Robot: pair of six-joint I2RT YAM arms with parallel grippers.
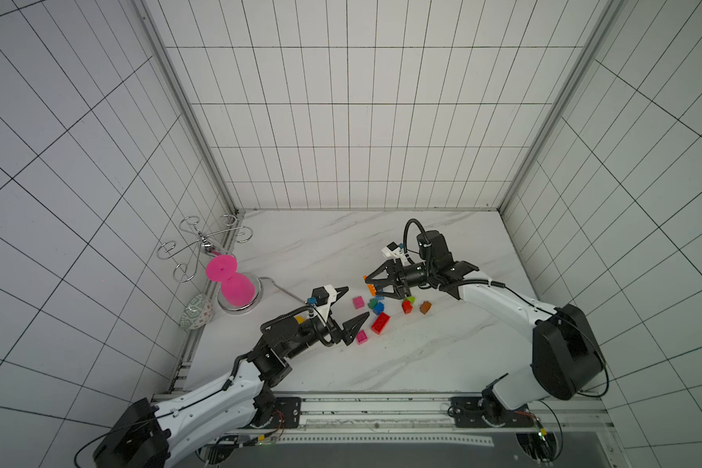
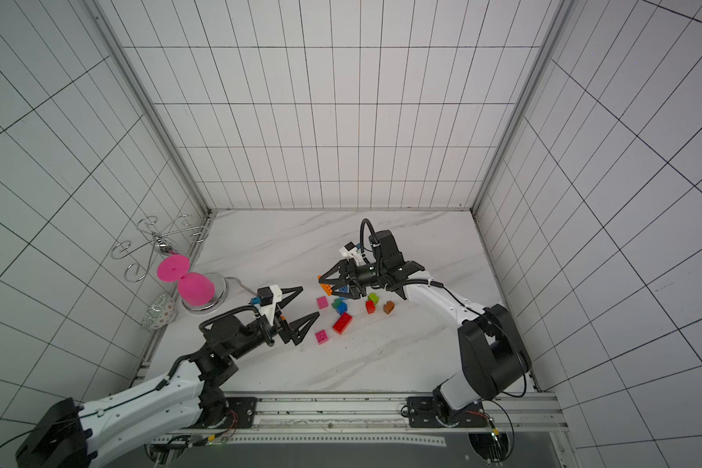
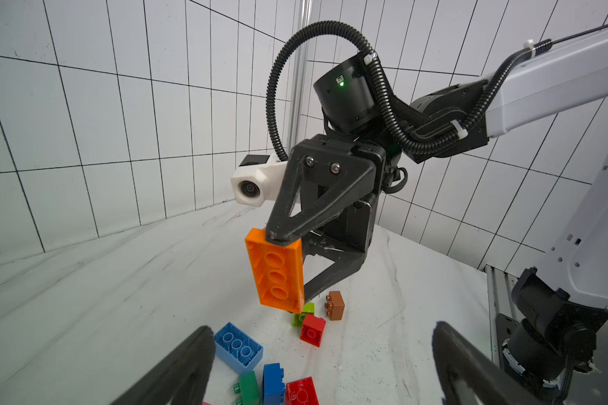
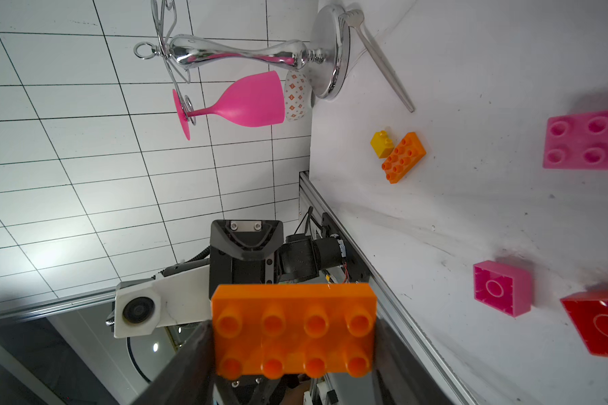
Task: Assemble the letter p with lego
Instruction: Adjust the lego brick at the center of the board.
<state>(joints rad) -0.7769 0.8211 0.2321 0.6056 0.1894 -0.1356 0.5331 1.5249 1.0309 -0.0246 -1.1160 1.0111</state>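
Note:
My right gripper point(image 1: 369, 285) is shut on an orange two-by-four lego brick point(image 4: 293, 329), its jaws pressing the brick's short ends. It holds the brick point(image 3: 276, 273) in the air above the loose pile. My left gripper point(image 1: 356, 302) is open and empty, facing the right one above a pink brick point(image 1: 358, 302). Under and between the grippers lie a long red brick point(image 1: 380, 323), a second pink brick point(image 1: 361, 336), blue point(image 1: 378, 308), green point(image 1: 373, 302), small red point(image 1: 407, 306), lime point(image 1: 410, 300) and brown point(image 1: 425, 307) bricks. A light blue brick point(image 3: 237, 347) lies upside down.
A yellow brick point(image 4: 382, 143) and another orange brick point(image 4: 404, 157) lie under the left arm. At the back left a chrome stand point(image 1: 203, 243) carries a pink goblet point(image 1: 230, 283), with a fork point(image 4: 383, 59) and a patterned egg-shaped thing point(image 1: 196, 317) beside it. Tiled walls enclose the marble table point(image 1: 442, 356).

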